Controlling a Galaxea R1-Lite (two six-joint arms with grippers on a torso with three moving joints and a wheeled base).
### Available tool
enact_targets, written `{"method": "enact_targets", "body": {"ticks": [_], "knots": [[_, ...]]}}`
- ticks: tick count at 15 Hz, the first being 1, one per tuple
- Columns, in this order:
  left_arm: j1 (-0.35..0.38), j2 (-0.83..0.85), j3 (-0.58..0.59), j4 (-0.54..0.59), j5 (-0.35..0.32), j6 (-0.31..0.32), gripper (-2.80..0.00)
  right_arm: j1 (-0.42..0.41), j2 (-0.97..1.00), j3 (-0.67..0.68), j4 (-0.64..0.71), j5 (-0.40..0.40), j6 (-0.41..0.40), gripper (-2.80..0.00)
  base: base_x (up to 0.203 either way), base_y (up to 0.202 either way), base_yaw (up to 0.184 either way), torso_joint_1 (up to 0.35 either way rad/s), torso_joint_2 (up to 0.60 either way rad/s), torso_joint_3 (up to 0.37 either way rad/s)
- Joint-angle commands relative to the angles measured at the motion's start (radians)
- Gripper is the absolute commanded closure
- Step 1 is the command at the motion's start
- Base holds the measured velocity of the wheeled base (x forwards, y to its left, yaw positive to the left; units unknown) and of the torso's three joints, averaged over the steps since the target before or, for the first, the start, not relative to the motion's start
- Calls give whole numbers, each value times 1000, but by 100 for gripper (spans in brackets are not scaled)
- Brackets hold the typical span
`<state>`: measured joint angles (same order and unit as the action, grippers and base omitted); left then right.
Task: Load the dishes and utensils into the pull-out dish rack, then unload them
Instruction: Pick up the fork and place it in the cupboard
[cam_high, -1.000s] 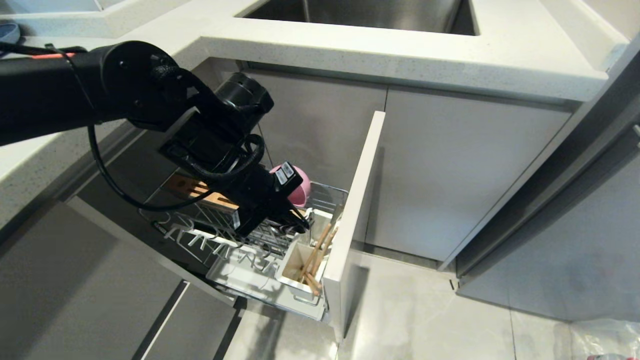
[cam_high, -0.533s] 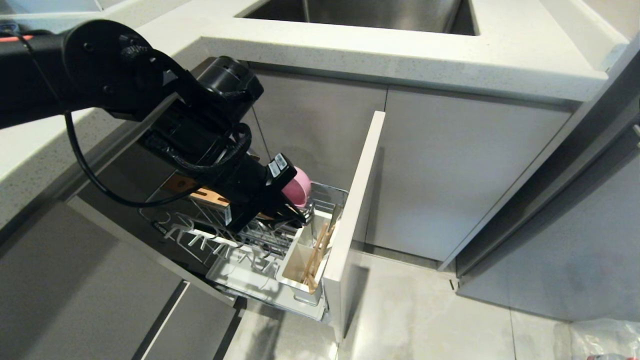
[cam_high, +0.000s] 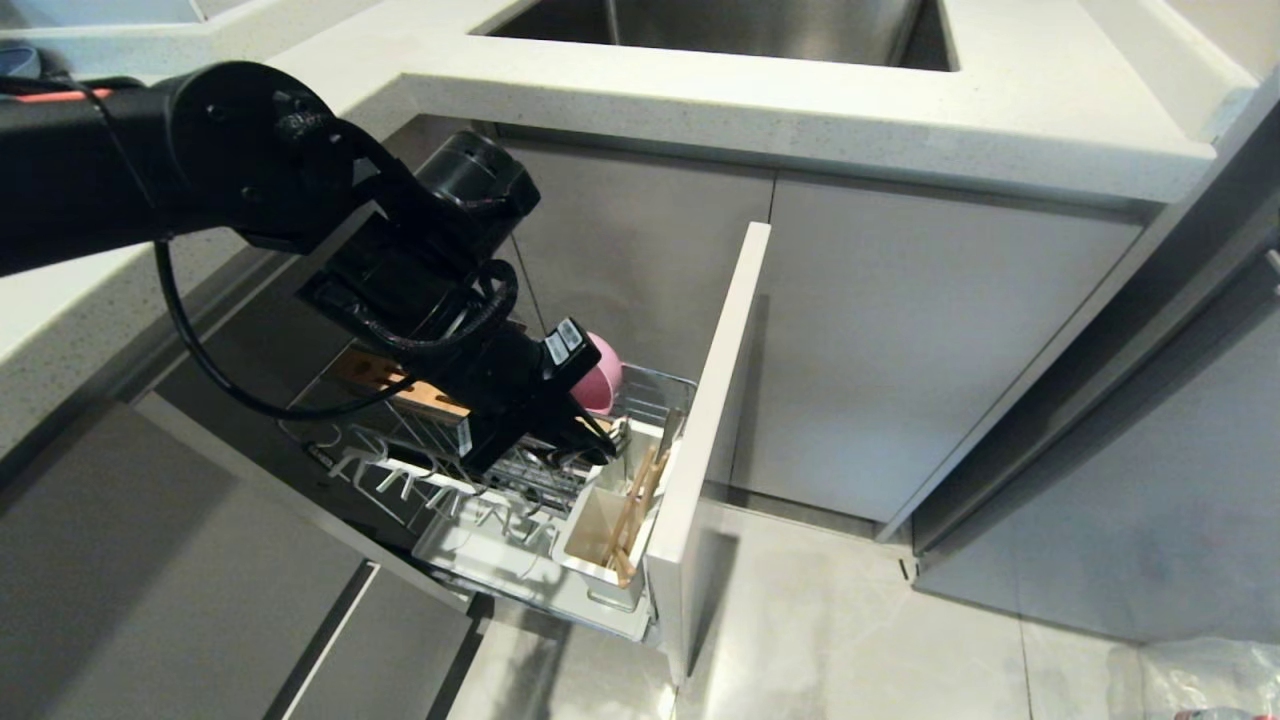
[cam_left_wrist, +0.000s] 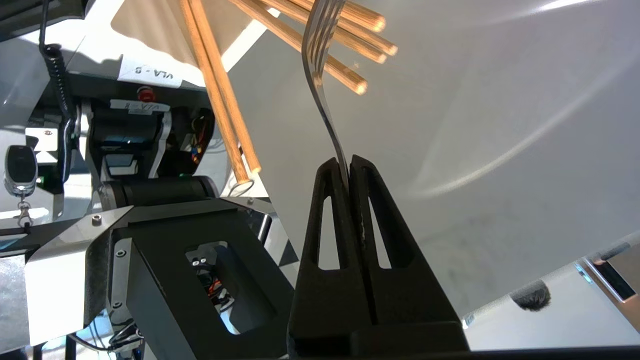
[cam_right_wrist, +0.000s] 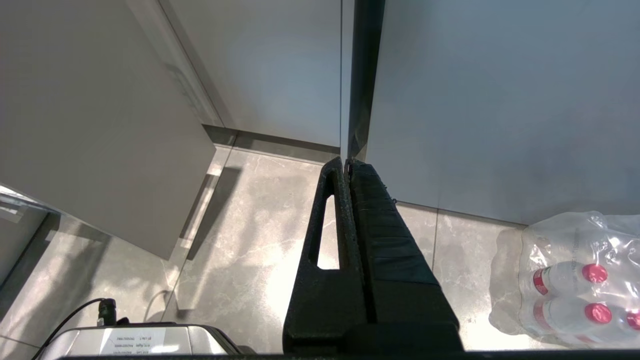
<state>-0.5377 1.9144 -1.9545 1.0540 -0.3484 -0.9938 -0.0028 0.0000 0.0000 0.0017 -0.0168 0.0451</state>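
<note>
The pull-out dish rack (cam_high: 400, 470) stands drawn out under the counter, its pale front panel (cam_high: 710, 420) on the right. My left gripper (cam_high: 600, 445) hangs over the white utensil caddy (cam_high: 590, 535); in the left wrist view the left gripper (cam_left_wrist: 346, 162) is shut on the handle of the grey fork (cam_left_wrist: 320, 75), whose tines point away from me. Wooden chopsticks (cam_high: 632, 510) lean in the caddy, and the chopsticks (cam_left_wrist: 220, 95) cross beside the fork. A pink bowl (cam_high: 602, 378) sits in the rack behind my wrist. My right gripper (cam_right_wrist: 346, 161) is shut and empty over the floor.
A wooden slotted strip (cam_high: 400, 385) runs along the rack's back. The white countertop (cam_high: 800, 110) with a steel sink (cam_high: 720, 25) overhangs the rack. Grey cabinet doors (cam_high: 920, 350) stand to the right. A wrapped pack of bottles (cam_right_wrist: 575, 280) lies on the tiled floor.
The left arm rose a little, then sank back to about where it was. The chopsticks in the caddy have drawn closer together and stand steeper.
</note>
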Motion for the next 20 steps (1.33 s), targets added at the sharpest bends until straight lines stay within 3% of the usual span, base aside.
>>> {"method": "enact_targets", "body": {"ticks": [1, 20], "knots": [[1, 30, 0, 6, -3, -5, 0, 0, 0, 2, 0, 0, 1, 0, 0, 0, 0, 0, 0, 0], [24, 155, -1, -11, -6, 0, 0, 0, 0, 2, 0, 0, 1, 0, 0, 0, 0, 0, 0, 0]]}}
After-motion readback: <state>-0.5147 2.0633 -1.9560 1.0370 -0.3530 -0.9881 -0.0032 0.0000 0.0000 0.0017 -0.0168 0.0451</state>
